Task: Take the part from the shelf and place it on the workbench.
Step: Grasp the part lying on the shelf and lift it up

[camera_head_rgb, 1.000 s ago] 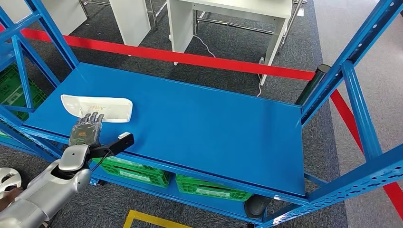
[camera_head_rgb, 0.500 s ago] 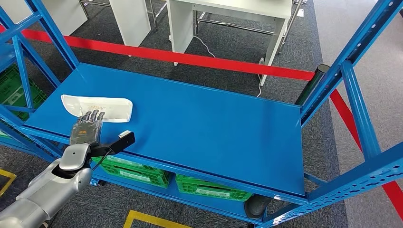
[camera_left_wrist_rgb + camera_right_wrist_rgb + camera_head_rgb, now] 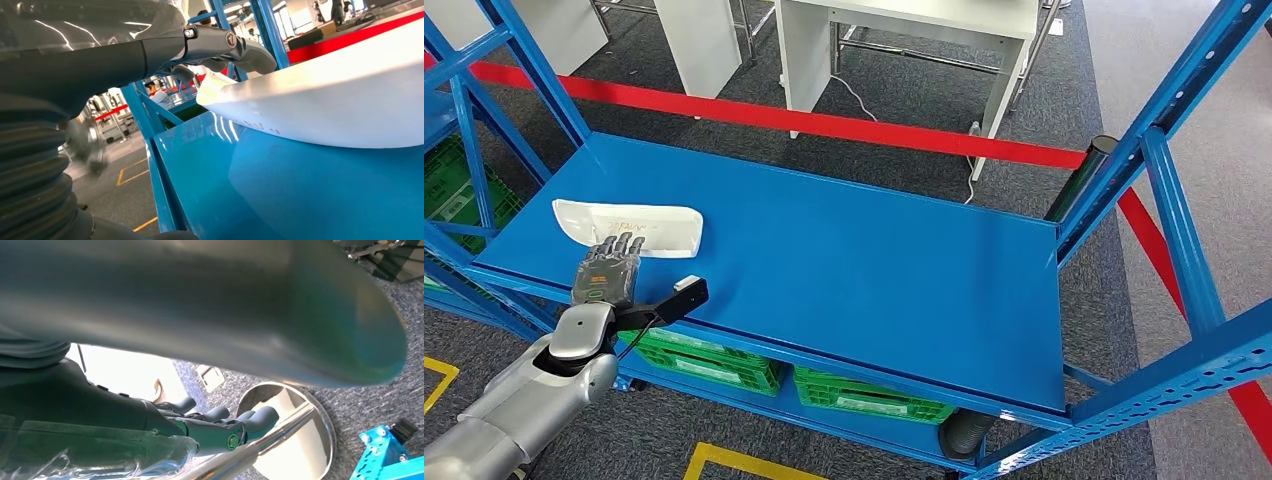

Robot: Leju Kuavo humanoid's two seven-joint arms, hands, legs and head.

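part: white part [image 3: 629, 227] — long, shallow, tray-like, lying flat on the blue shelf [image 3: 844, 250] near its left end, toward the front edge
long axis: runs side to side along the shelf, roughly parallel to the front edge — so crosswise to the reaching arm
left robot hand: [image 3: 609, 268] at the shelf's front edge, fingers extended and pointing at the part, fingertips [image 3: 621, 243] at or over its near long edge; from the head view I cannot tell if they touch
left wrist view: the part [image 3: 340, 105] is right ahead of the left robot hand [image 3: 220, 47], whose fingers reach over its upper rim with the thumb held apart — nothing clasped, so the robot hand looks open, holding nothing
direction: part lies straight ahead of the left robot hand, just beyond the fingertips, its middle slightly to the right of the hand's line
nearer arm: left, clearly — it is at the part already
right robot hand: [image 3: 220, 425] hanging low near the floor, fingers extended, nearly straight, with nothing visible in them; it looks open
step: judged as the approach just before the grasp; part not yet lifted, workbench placement not begun
next move needs: fingers over the near long edge, thumb under or against it — a grip across the narrow width, not along the length
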